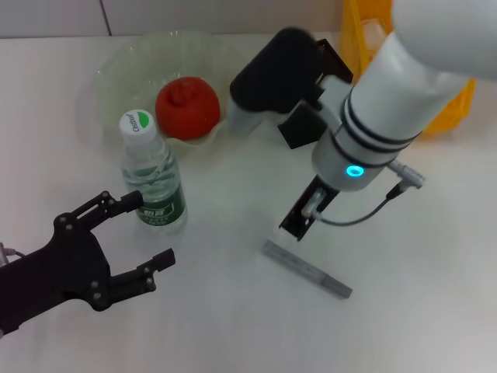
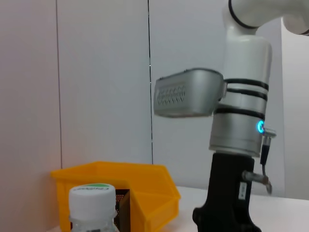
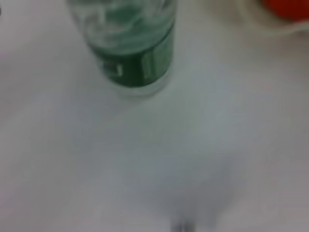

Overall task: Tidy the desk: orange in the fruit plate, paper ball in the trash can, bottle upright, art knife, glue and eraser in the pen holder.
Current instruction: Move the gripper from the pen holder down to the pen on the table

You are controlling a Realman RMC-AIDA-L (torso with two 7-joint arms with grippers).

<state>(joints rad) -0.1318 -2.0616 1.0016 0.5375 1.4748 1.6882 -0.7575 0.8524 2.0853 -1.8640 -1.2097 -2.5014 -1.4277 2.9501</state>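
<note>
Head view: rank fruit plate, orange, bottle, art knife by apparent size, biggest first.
1. fruit plate, clearly the widest.
2. bottle, standing upright.
3. orange, in the plate.
4. art knife, long but thin.

Bottle versus orange is close; the bottle sits nearer the camera, so that order is unsure.

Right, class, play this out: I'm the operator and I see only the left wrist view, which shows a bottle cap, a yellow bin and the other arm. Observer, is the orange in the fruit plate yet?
Observer: Yes, the orange sits in the clear fruit plate, behind the bottle.
Operator: Is my left gripper open?
Observer: Yes. The left gripper is open, with its fingers spread beside the lower part of the upright bottle.
Operator: Is anything left lying on the desk?
Observer: A grey art knife lies flat on the table close to the right gripper, which hangs just above it.
</note>
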